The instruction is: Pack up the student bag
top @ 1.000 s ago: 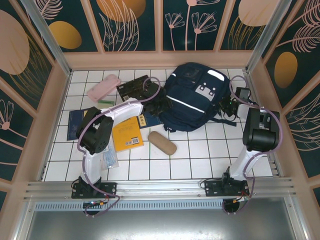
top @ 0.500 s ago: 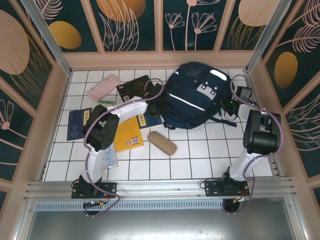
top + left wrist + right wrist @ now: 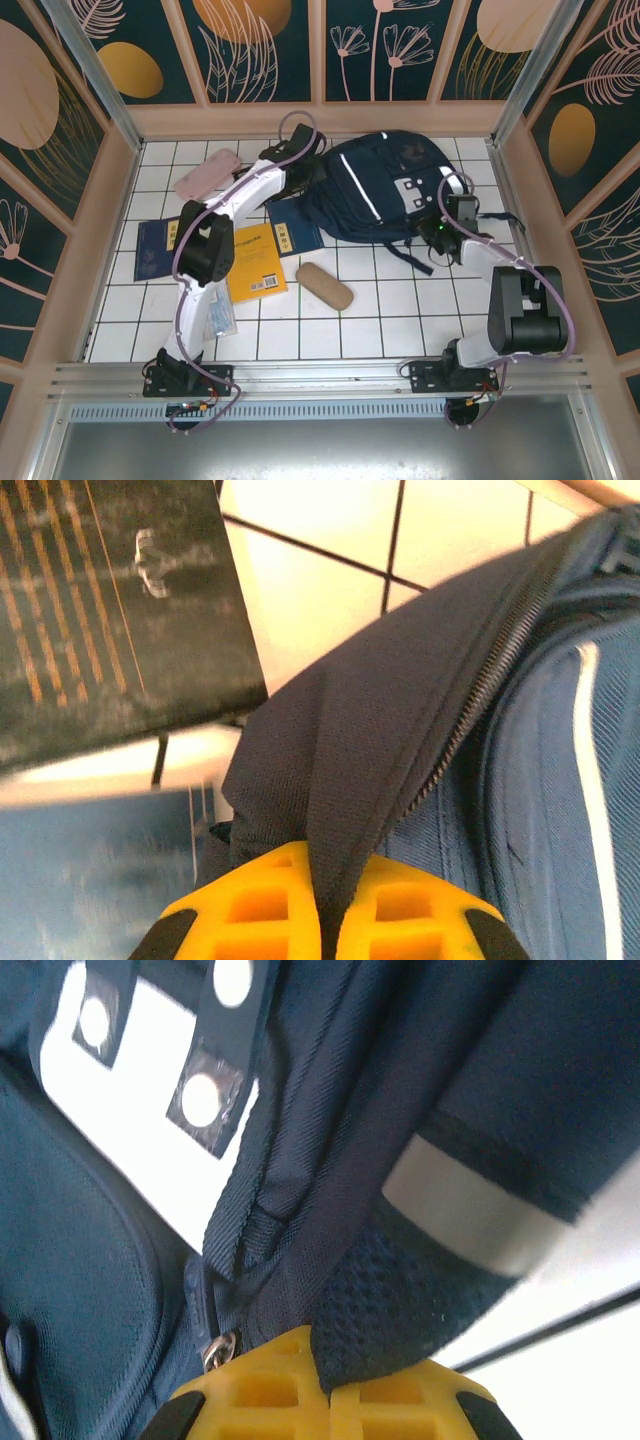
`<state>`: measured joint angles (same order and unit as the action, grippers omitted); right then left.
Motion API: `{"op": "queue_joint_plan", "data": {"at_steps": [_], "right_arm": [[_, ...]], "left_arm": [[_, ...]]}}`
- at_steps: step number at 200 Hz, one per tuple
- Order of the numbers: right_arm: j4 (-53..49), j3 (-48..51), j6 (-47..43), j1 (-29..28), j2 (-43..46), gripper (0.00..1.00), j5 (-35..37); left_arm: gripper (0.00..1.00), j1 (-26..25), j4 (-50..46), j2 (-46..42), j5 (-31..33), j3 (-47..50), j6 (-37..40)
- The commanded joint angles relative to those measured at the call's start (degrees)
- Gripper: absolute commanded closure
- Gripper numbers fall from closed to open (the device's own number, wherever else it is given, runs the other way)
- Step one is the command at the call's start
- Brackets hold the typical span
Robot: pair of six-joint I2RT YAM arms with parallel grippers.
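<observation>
Turned and slid back, the bag (image 3: 385, 185) sits near the back wall (image 3: 320, 120). Left gripper (image 3: 328, 920) and right gripper (image 3: 325, 1392) each pinch its cloth; bare bench (image 3: 400, 310) lies in front.

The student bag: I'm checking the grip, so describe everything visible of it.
The student bag is a navy woven-fabric backpack with thin white stripes, a light grey patch with snap studs, dark straps and a zip. It lies at the far middle of the white tiled table. The left gripper is shut on a fabric fold beside the zip; the right gripper pinches the opposite edge by mesh padding.
</observation>
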<state>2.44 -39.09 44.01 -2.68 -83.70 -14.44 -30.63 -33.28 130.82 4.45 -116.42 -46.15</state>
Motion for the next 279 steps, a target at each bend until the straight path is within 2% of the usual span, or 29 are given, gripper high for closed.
{"op": "queue_joint_plan", "data": {"at_steps": [1, 8, 17, 24, 31, 40, 69, 102, 131, 160, 175, 199, 208, 225, 238, 264, 279], "right_arm": [[1.1, 1.2, 3.1, -2.5, 1.0, 0.96, -0.9], [1.0, 0.9, 2.9, -2.6, 0.5, 0.93, -1.1], [0.5, 0.4, 2.2, -2.7, 0.2, 0.86, -1.5], [-0.4, -0.2, 1.4, -2.8, 0.3, 0.77, -1.5], [-1.7, -0.7, 0.3, -2.9, 0.5, 0.67, -0.9], [-3.3, -1.4, -0.8, -2.9, 1.0, 0.59, -0.1], [-7.0, -1.7, -4.1, -3.0, 2.8, 0.53, 2.6], [-6.9, -0.9, -5.5, -2.1, 1.9, 0.49, 1.9], [-2.3, 0.7, -6.2, 0.0, -0.4, 0.5, -1.2], [-0.7, 0.4, -7.3, 1.9, -2.1, 0.58, -4.0], [-0.1, 0.6, -7.6, 2.3, -2.3, 0.68, -4.1], [2.0, 0.5, -7.5, 2.7, -3.6, 1.0, -5.2], [2.5, 0.1, -6.8, 2.7, -3.9, 1.0, -6.3], [3.9, -0.2, -5.6, 2.4, -3.0, 1.0, -8.7], [3.7, -0.6, -4.8, 1.9, -1.2, 1.0, -9.8], [3.5, -1.2, -3.7, 0.1, 3.8, 1.0, -11.1], [1.9, -2.1, -3.9, -1.8, 6.3, 1.0, -9.4]], "left_arm": [[1.0, -0.1, 1.2, 3.9, 2.2, -6.2, 4.4], [0.87, 0.1, 0.2, 5.1, 2.4, -8.0, 5.2], [0.63, 0.1, -2.0, 6.3, 3.2, -10.6, 6.1], [0.49, 0.2, -3.3, 6.7, 4.1, -12.2, 6.8], [0.39, 0.1, -4.2, 6.5, 4.8, -12.9, 7.4], [0.32, 0.2, -4.3, 5.4, 5.4, -12.2, 7.9], [0.23, -0.2, 2.1, -1.9, 1.7, -1.5, 6.9], [0.25, -4.1, 13.9, -12.0, -1.6, 14.2, 4.3], [0.33, -9.8, 21.9, -17.4, -2.4, 25.1, 1.8], [0.46, -16.1, 27.7, -19.0, -2.3, 31.4, -0.1], [0.52, -19.1, 29.6, -18.2, -3.2, 32.5, -0.5], [0.66, -23.1, 32.0, -16.2, -4.4, 32.8, 0.4], [0.72, -24.1, 32.4, -15.3, -4.6, 32.5, 1.4], [0.75, -26.0, 32.6, -14.3, -4.8, 32.3, 2.2], [0.81, -26.5, 33.0, -13.8, -5.6, 32.9, 2.2], [0.8, -26.6, 32.9, -14.9, -4.0, 34.4, 1.6], [0.8, -26.6, 32.9, -16.3, -2.2, 35.4, 1.7]]}}
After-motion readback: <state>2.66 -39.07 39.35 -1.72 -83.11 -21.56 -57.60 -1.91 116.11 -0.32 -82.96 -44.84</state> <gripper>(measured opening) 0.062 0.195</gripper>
